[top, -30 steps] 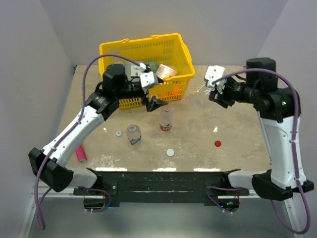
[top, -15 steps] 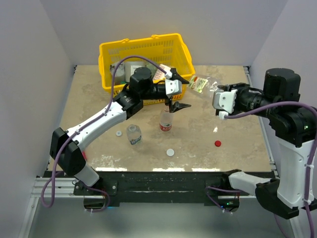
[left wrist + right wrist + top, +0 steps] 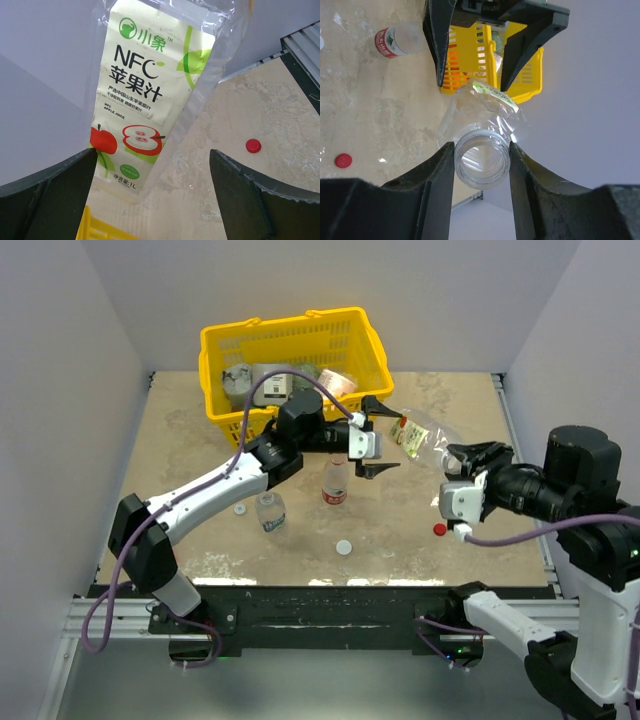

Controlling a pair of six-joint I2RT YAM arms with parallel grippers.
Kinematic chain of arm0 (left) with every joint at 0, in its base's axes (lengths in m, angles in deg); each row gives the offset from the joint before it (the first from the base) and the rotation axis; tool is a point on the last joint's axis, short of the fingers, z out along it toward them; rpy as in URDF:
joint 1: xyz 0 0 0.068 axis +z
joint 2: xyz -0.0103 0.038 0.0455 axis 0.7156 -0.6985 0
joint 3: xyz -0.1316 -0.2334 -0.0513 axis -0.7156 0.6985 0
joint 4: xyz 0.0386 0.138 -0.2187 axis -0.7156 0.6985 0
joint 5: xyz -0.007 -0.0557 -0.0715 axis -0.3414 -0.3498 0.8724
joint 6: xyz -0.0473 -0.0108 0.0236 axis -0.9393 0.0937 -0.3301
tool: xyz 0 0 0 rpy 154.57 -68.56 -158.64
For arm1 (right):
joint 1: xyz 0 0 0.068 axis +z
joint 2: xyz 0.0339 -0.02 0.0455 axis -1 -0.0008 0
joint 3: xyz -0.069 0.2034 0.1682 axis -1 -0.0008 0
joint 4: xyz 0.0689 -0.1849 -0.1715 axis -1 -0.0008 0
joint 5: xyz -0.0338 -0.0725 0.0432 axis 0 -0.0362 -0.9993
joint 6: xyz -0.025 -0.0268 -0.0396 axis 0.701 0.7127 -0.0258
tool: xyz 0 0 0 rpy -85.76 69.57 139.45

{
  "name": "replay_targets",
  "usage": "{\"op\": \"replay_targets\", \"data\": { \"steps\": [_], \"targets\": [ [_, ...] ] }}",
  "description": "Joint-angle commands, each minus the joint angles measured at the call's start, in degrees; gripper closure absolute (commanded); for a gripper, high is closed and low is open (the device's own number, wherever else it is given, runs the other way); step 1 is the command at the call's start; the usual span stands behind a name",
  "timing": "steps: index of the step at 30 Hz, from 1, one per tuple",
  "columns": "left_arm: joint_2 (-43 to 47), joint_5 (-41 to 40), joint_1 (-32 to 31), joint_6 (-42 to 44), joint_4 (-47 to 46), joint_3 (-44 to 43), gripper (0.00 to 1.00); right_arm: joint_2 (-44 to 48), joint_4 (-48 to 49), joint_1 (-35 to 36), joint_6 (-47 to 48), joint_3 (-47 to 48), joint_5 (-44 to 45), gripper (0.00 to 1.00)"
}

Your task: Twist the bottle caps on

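Above the table (image 3: 180, 440), outstretched right pincer (image 3: 462, 453) clamps large bottle (image 3: 420, 435); left pincer (image 3: 384, 437) gapes.

Yellow shopping basket (image 3: 290, 322) stands at the far side of a stone-patterned table (image 3: 180, 445).

The plastic basket, with slatted walls and its handles down on the rim, sits near the pale back wall (image 3: 330, 270), left of the table's middle. Assorted goods lie inside: a round jar-like container (image 3: 237, 380) in the left corner, a greyish box (image 3: 275, 387) beside it and a pinkish packet (image 3: 338, 383) towards the right; their labels cannot be read. The beige tabletop is mottled with lighter patches. Plain pale walls close it in on three sides, and a black rail (image 3: 320, 602) runs along its near edge.
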Motion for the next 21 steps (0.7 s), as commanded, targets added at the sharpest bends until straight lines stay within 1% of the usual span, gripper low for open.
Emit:
{"op": "replay_targets", "data": {
  "steps": [1, 2, 5, 12, 14, 17, 18, 20, 21],
  "targets": [
    [-1.7, 2.2, -1.4, 5.4, -2.8, -0.2, 0.00, 4.6, -3.3, 0.8, 9.8, -5.8, 0.1, 1.00],
    [-2.2, 2.2, -1.8, 5.6, -3.2, -0.2, 0.00, 5.3, -3.4, 0.9, 11.3, -7.3, 0.0, 1.00],
    [-3.0, 1.2, -2.4, 5.9, -4.5, -0.3, 0.00, 5.9, -3.3, 1.1, 11.4, -8.2, -2.0, 1.00],
    [-4.1, 1.8, -3.6, 9.9, -4.0, 1.2, 0.00, 7.1, -3.3, 1.7, 13.9, -10.7, -4.2, 1.00],
    [-3.8, 1.3, -4.0, 9.8, -6.3, 2.5, 0.00, 8.0, -3.3, 2.3, 14.0, -12.0, -3.9, 1.00],
    [-2.5, -3.4, -4.0, 6.8, -16.3, 6.4, 0.00, 8.3, -3.3, 3.7, 12.8, -13.4, -2.8, 1.00],
    [-2.5, -4.5, -4.0, 7.8, -16.5, 7.3, 0.00, 8.2, -3.3, 4.0, 12.4, -13.6, -2.8, 1.00],
    [-1.9, -4.5, -4.0, 9.0, -16.0, 7.9, 0.00, 8.5, -3.3, 4.3, 12.1, -14.0, -3.4, 1.00],
    [-1.8, -4.3, -3.9, 8.7, -17.2, 8.5, 0.00, 8.6, -3.4, 4.4, 12.1, -14.2, -3.6, 1.00]
  ]
}}
